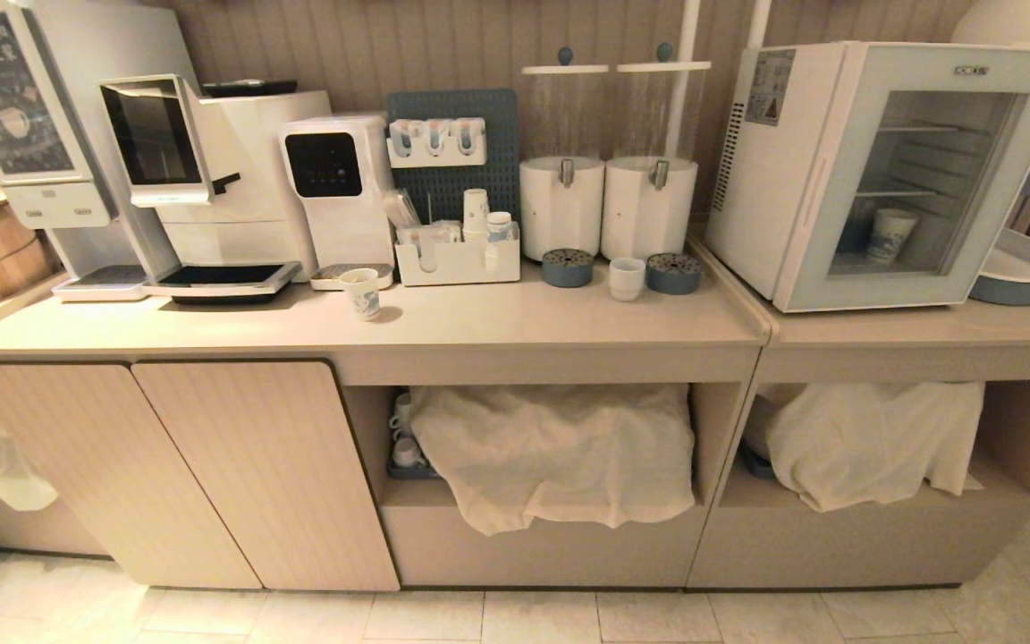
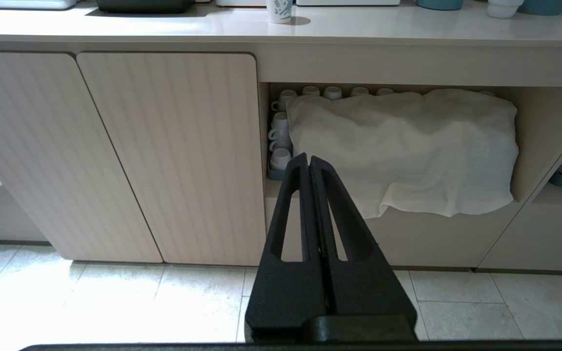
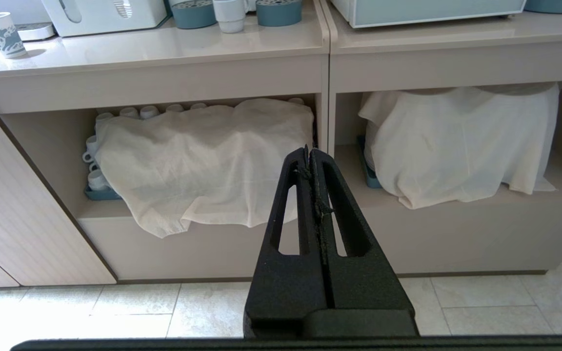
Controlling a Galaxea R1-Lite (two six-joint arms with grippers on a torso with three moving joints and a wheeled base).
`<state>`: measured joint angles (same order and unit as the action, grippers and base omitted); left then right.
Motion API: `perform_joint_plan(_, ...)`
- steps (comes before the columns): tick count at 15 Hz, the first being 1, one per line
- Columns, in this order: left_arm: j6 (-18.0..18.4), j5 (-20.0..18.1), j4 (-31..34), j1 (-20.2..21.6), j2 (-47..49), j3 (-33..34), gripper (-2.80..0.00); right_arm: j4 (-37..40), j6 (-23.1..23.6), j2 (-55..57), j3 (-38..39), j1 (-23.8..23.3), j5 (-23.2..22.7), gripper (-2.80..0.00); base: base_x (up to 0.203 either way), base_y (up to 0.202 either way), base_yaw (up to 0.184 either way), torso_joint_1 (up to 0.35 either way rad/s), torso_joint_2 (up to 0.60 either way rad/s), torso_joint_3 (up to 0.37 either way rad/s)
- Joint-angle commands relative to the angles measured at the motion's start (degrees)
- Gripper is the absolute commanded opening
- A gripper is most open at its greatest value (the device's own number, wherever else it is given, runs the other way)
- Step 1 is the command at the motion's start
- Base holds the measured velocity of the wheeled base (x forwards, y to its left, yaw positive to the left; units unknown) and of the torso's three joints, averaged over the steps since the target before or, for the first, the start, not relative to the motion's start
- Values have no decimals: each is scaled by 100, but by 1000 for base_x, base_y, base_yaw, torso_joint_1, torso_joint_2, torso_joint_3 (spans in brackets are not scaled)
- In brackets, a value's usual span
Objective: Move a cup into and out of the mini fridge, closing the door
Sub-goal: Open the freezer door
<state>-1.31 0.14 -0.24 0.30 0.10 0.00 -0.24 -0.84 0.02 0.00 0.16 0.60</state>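
Status: nothing of the task is judged done. The small squat plain white ceramic-looking cup (image 1: 627, 277) stands upright on the pale beige table (image 1: 497, 326), between two round blue-grey drip trays (image 1: 568, 267) and in front of the right-hand dispenser, well apart from the fridge. The white boxy mini fridge (image 1: 882, 170) sits on the adjoining table section to the right; its pale grey-blue framed glass door (image 1: 922, 179) looks closed. Left to do, as judged: open the door, carry the cup in, take it out, close the door.

Tools: the left tool (image 2: 309, 163) and the right tool (image 3: 309, 155) both hang low before the cabinet front, black fingers pressed together, holding nothing, neither near the cup.

Count:
- Plain white cups on the table: one.
- Blue-printed paper cups: one standing alone on the table (image 1: 361, 292); one seen through the glass inside the fridge (image 1: 890, 234); a stack in the white organiser, number not readable.
- Mini fridges: one; doors: one.
- Clear-topped white drink dispensers (image 1: 561, 156): two.
- Blue-grey drip trays: two.
- White cloths (image 1: 555, 452) draped over lower shelves: two in full view.
- Small white handled cups under the cloth: several, mostly hidden.
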Motion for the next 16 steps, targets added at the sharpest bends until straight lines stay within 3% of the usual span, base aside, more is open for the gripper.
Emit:
perform_joint_plan(1,-1,4,-2,-4,-1,0,-280,-2,-1,6,0,2,2,-280,0,0,0,0,0,0)
perform_joint_plan(16,8,-1,-2,5,-1,-5,-280,-2,5,6,0,2,-7,-280,0,-2,2,0,0,0)
